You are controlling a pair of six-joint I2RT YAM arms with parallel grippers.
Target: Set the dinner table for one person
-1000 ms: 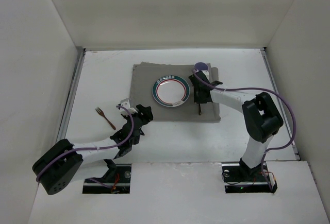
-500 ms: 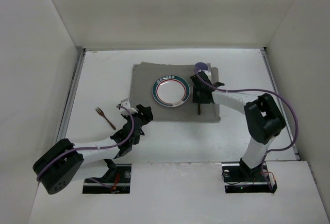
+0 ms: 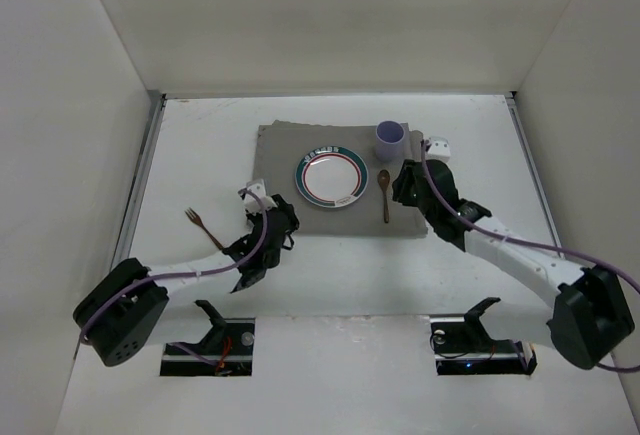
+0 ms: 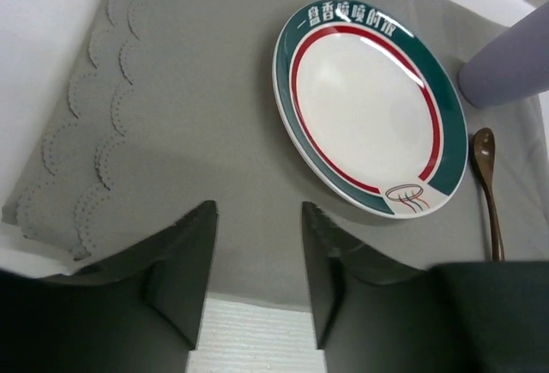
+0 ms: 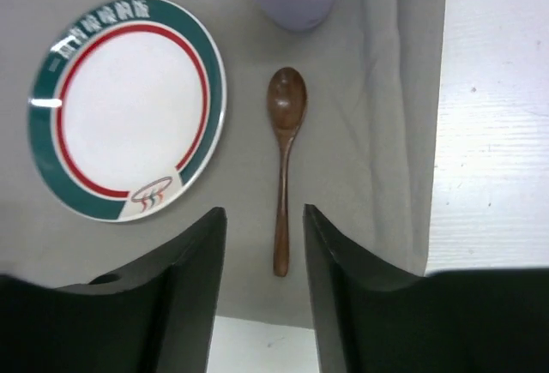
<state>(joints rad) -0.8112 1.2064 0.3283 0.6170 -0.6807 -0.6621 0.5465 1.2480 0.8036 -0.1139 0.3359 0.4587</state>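
Note:
The white dinner table carries a grey cloth mat. On the mat lie a white plate with a green and red rim, a brown wooden spoon just right of the plate, and a purple cup behind the spoon. A brown fork lies on the bare table left of the mat. My left gripper is open and empty at the mat's near left corner. My right gripper is open and empty, just right of the spoon, whose handle shows between its fingers.
Upright white walls stand on the left, the back and the right of the table. Metal strips run along its side edges. The mat's right edge sits against bare table. The plate and the cup lie ahead of my left gripper.
My right arm has drawn back to the right and its gripper has come off the spoon, which now lies on the mat; the cup is uncovered. My left gripper has shifted slightly toward the mat.

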